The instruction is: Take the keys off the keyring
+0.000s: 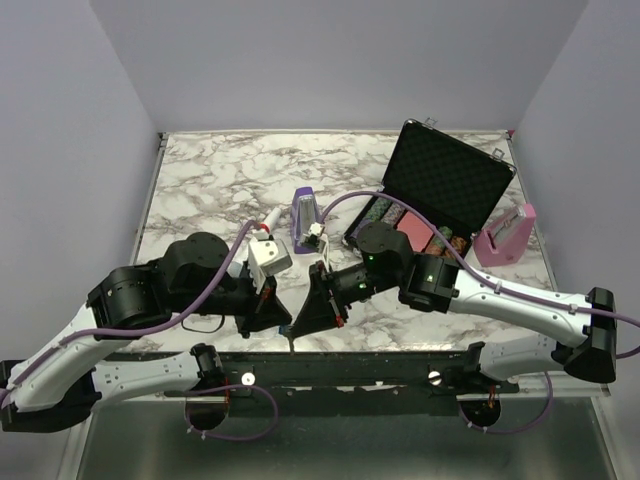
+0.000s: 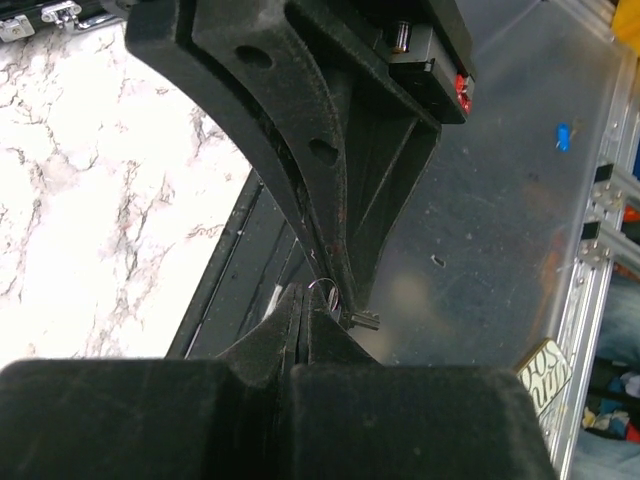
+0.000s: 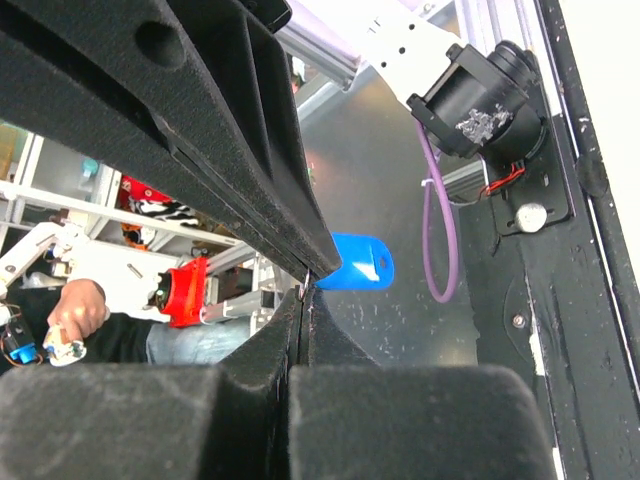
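Observation:
My two grippers meet tip to tip over the table's front edge. In the left wrist view my left gripper (image 2: 303, 292) is shut on a thin wire keyring (image 2: 326, 282). A tiny dark-looking key (image 2: 363, 319) hangs just right of its tips. The fingers (image 2: 340, 190) of the right gripper come down from above onto the same ring. In the right wrist view my right gripper (image 3: 305, 298) is shut on the ring (image 3: 304, 288), with a blue tag (image 3: 356, 262) beside it. In the top view the left gripper (image 1: 283, 318) and right gripper (image 1: 306, 316) touch; the ring is too small to see there.
An open black case (image 1: 450, 175) with chips stands at the back right, and a pink metronome (image 1: 505, 238) is beside it. A purple metronome (image 1: 305, 215) and a white stick (image 1: 272, 218) lie mid-table behind the arms. The black front rail (image 1: 350, 362) runs below the grippers.

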You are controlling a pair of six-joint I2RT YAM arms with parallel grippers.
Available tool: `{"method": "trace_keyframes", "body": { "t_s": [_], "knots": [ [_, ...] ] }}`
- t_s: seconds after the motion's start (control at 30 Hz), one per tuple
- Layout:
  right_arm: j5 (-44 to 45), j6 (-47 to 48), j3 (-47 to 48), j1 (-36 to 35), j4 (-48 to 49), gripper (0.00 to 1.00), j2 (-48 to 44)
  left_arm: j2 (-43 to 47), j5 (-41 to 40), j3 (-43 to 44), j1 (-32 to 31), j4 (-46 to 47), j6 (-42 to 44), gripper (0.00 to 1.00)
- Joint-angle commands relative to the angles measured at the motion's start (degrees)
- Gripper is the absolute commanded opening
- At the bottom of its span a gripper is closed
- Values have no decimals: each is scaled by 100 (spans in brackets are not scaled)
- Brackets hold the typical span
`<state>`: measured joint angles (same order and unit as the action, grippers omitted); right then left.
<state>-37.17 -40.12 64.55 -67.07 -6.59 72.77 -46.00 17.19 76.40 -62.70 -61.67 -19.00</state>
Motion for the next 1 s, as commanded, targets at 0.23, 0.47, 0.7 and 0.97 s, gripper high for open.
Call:
{"method": "trace_keyframes", "body": {
  "t_s": [0.23,0.47,0.7,0.97],
  "knots": [
    [183,312,312,-26,96,1,80,-261,162,7,-287,234,292,0],
    [157,285,93,-17,280,1,-96,29,-163,-125,-296,445,11,0],
    [122,250,-66,-17,483,1,-255,617,-1156,-442,-287,911,-525,43],
    [96,276,-39,-17,466,1,-308,1110,-1403,-600,-296,1368,-982,68]
  ]
}}
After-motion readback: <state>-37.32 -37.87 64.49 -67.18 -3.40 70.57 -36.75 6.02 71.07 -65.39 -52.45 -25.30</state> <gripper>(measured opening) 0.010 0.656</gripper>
